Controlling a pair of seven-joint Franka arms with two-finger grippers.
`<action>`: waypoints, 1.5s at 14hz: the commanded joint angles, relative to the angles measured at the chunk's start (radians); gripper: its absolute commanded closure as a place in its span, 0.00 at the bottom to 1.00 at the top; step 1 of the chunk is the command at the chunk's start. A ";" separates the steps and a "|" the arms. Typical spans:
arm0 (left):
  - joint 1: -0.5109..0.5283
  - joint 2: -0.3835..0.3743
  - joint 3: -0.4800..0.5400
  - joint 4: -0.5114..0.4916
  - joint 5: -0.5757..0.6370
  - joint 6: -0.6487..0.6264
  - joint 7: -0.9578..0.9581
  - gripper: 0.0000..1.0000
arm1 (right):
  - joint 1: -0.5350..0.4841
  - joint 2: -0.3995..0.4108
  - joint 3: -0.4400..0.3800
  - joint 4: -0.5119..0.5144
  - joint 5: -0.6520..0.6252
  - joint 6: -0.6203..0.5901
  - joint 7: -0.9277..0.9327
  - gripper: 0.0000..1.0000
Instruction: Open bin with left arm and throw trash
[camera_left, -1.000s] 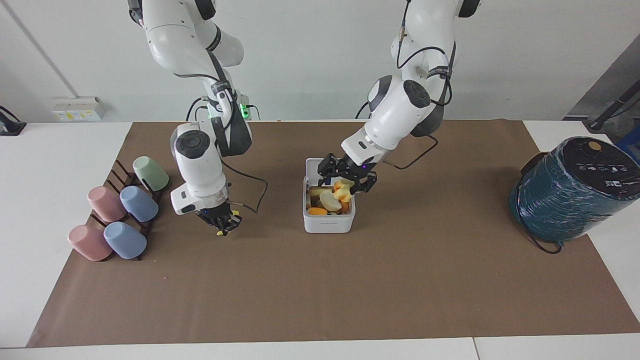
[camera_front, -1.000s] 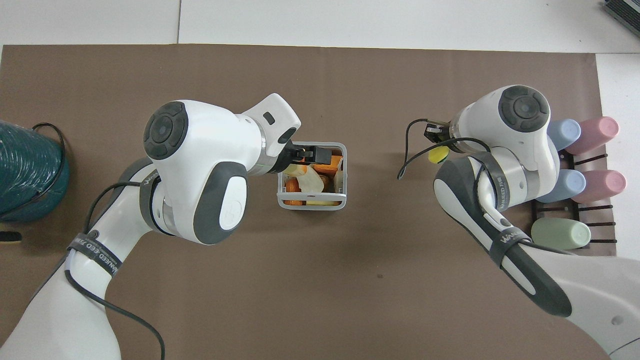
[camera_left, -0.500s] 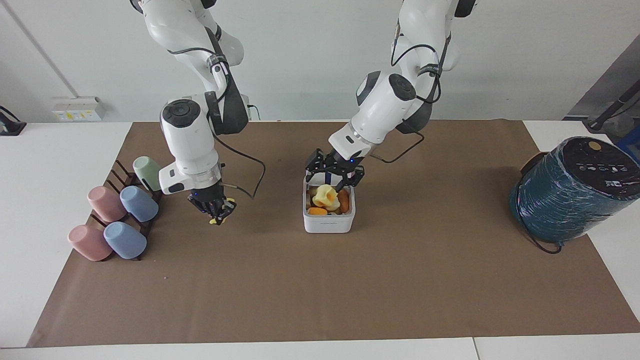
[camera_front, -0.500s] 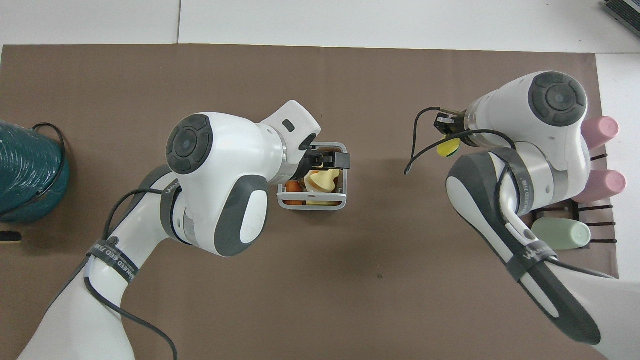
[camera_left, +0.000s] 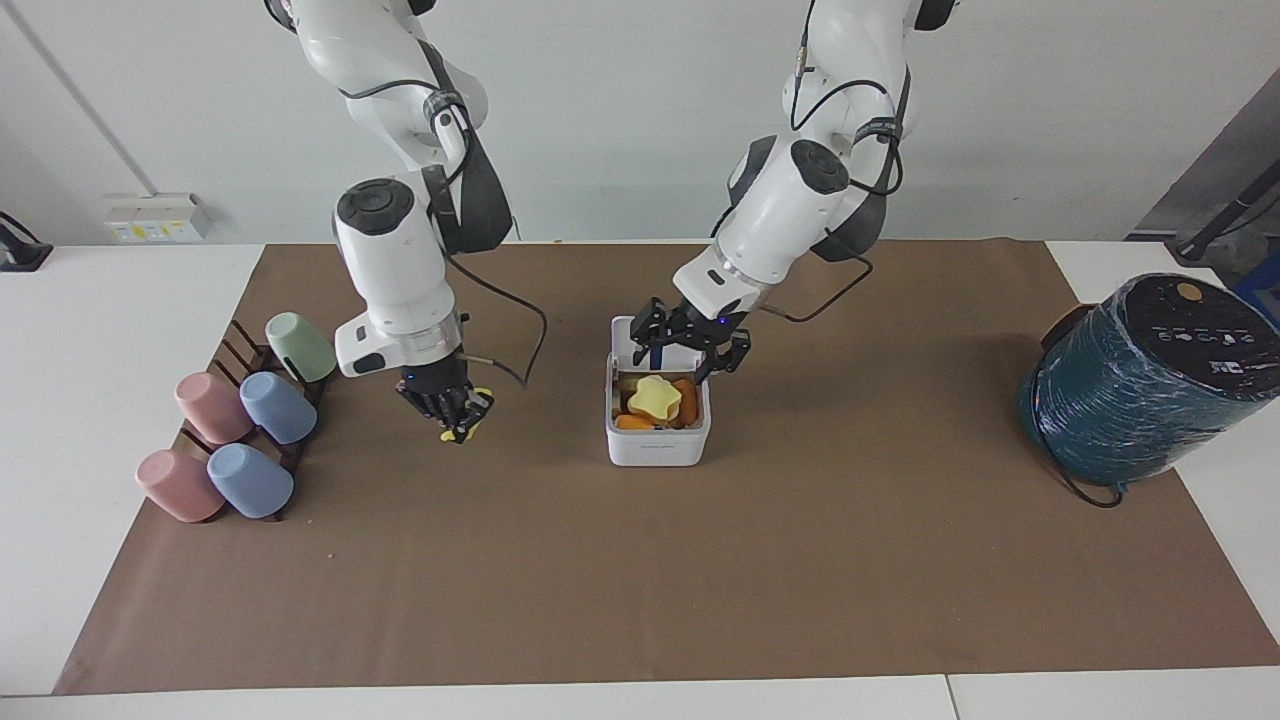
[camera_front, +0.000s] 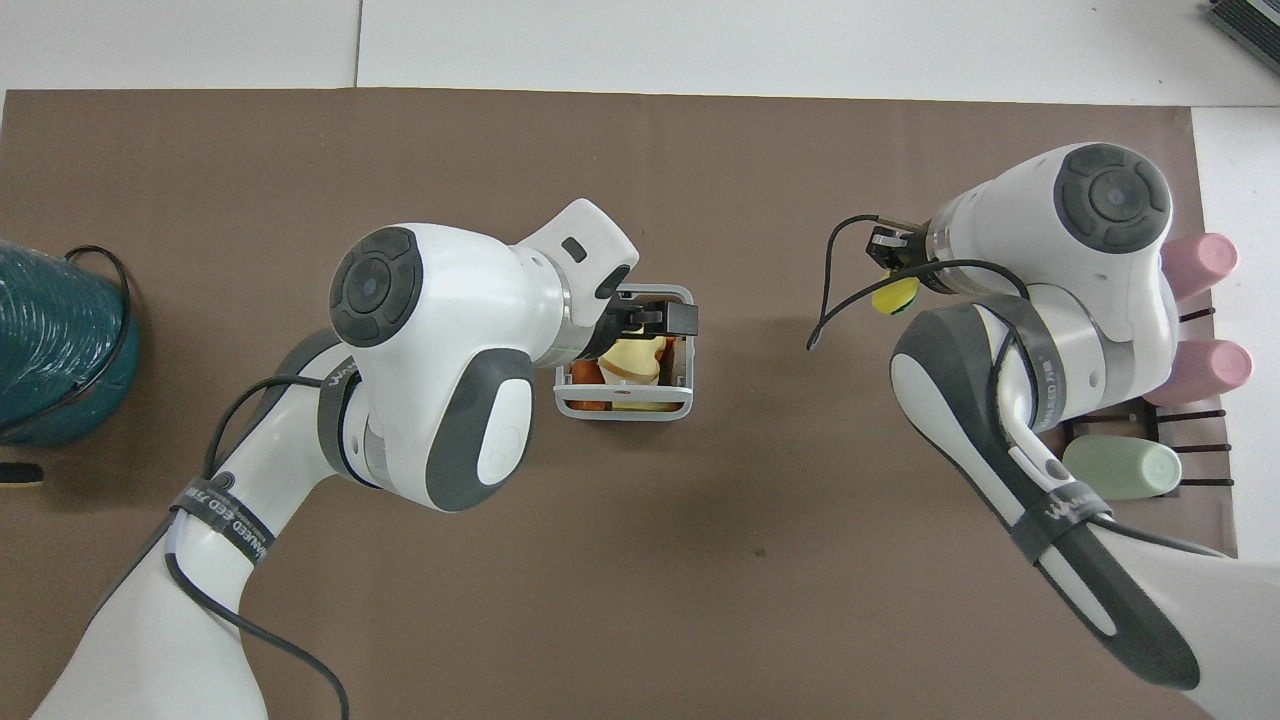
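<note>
Over bin: left gripper (camera_left: 692, 352) spread wide, empty, above small white square bin (camera_left: 657, 444).
Right gripper (camera_left: 455, 412): clamps bright yellow trash piece (camera_left: 470, 428), ready for dropping.

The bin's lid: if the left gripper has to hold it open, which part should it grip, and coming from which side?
Probably the lid's free top edge, approached from above. The lid stands upright at the edge of the bin nearer the robots, so that thin flat edge points up. The open left gripper is right there, over the full bin. The right gripper, over the mat, is shut on a yellow piece.
</note>
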 joint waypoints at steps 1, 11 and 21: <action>0.037 -0.069 0.003 -0.003 0.120 -0.111 -0.007 0.00 | 0.071 0.007 0.008 0.025 0.043 -0.003 0.131 1.00; 0.294 -0.250 0.003 0.020 0.306 -0.453 0.246 0.00 | 0.246 0.041 0.008 -0.014 0.138 0.100 0.338 0.92; 0.422 -0.233 0.006 0.235 0.360 -0.736 0.338 0.00 | 0.268 0.093 0.011 -0.021 0.202 0.155 0.355 0.91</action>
